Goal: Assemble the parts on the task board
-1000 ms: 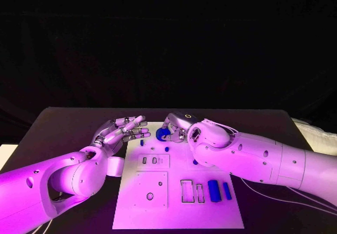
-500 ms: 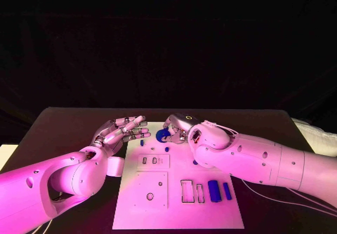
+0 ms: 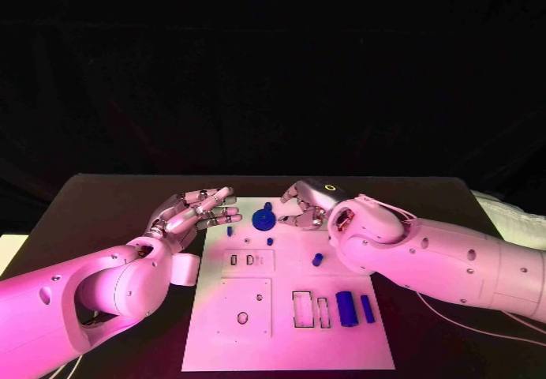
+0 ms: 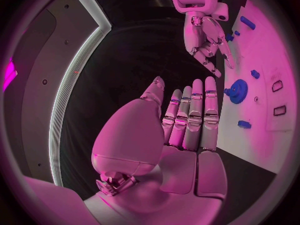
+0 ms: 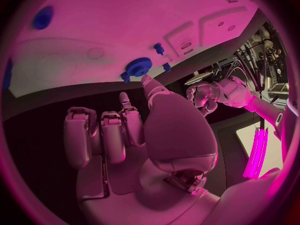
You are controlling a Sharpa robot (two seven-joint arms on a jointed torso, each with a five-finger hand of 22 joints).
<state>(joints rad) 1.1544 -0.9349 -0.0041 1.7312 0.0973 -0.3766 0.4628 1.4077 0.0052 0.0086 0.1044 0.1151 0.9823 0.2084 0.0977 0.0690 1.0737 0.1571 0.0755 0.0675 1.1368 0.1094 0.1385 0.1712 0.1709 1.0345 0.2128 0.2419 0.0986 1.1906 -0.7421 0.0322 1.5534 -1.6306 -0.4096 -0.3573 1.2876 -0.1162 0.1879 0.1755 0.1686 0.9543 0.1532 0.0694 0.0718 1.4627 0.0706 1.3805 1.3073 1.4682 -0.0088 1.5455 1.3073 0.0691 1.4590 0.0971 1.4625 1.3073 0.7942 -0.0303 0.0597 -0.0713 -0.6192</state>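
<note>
- Board [image 3: 285, 347] = white plate mid-table, long axis running away from robot; both hands sit at its far end, so work is prob. on the far stations.
- Blue gear [image 3: 265, 215] stands near the board's far edge, between the two hands. In right wrist view the gear [image 5: 137, 66] sits just off that hand's fingertip; can't tell if touching or just apart.
- Right hand [image 3: 305, 207]: fingers loosely apart, nothing in them — looks to have just let go of the gear, opening and moving away from it. Judgement only.
- Left hand [image 3: 196, 213]: off the board's left edge, palm up-ish, fingers straight and side by side, holding nothing. Left wrist view shows the flat fingers [image 4: 194, 120] pointing toward gear [image 4: 237, 91]. Prob. parked as a backstop or waiting its turn.
- Small blue pegs [image 3: 231, 231] lie just nearer the robot than the gear; another short blue piece [image 3: 317, 259] lies loose mid-board by the right forearm — not yet seated, I'd say.
- Two blue bars [image 3: 345, 309] lie side by side at the near right, beside open rectangular slots [image 3: 303, 309] — laid next to their likely sockets, still to go in.
- Raised plates w/ small slots and a round hole [image 3: 242, 318] on the left half, unfilled.
- Task seems early: most parts loose.
</note>
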